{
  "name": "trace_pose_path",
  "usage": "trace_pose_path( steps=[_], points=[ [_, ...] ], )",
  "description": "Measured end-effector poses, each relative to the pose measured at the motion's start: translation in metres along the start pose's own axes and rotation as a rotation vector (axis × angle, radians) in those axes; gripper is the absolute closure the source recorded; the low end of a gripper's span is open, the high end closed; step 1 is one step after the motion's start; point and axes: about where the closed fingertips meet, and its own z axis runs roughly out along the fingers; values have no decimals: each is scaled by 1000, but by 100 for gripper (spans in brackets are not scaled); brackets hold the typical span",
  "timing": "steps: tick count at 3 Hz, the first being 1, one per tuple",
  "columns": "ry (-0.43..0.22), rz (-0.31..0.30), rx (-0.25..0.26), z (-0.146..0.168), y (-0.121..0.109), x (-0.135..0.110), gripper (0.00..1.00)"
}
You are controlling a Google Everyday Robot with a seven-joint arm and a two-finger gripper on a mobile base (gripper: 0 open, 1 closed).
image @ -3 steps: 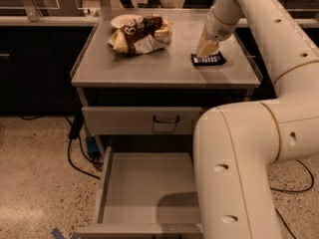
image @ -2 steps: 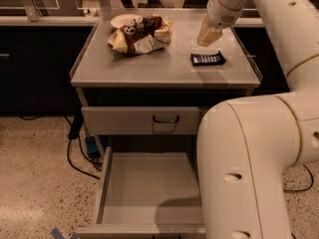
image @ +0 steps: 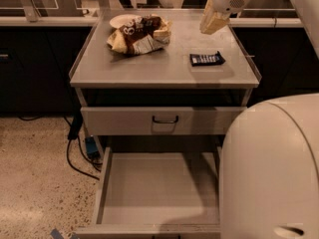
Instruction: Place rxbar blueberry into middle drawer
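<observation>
The rxbar blueberry [image: 207, 59], a flat dark navy bar with white lettering, lies on the right part of the grey cabinet top [image: 149, 68]. My gripper [image: 212, 22] hangs above and a little behind the bar, clear of it, with nothing seen in it. Under the top is a closed drawer with a dark handle [image: 165, 119]. Below that, a drawer [image: 159, 188] is pulled out and empty.
A heap of brown-and-yellow snack bags [image: 140, 34] and a white plate [image: 122, 20] sit at the back left of the top. My white arm body [image: 271, 168] covers the lower right, over the open drawer's right side. Cables and a blue plug [image: 91, 147] lie on the floor at left.
My gripper has risen from just over the bar to well above it and moved back. The bar stays flat on the top.
</observation>
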Motion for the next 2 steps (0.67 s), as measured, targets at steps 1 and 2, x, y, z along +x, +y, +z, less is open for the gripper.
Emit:
trace_pose_path(
  steps=[1,2],
  points=[
    [0,0,0,0,0,0,57],
    [0,0,0,0,0,0,36]
  ],
)
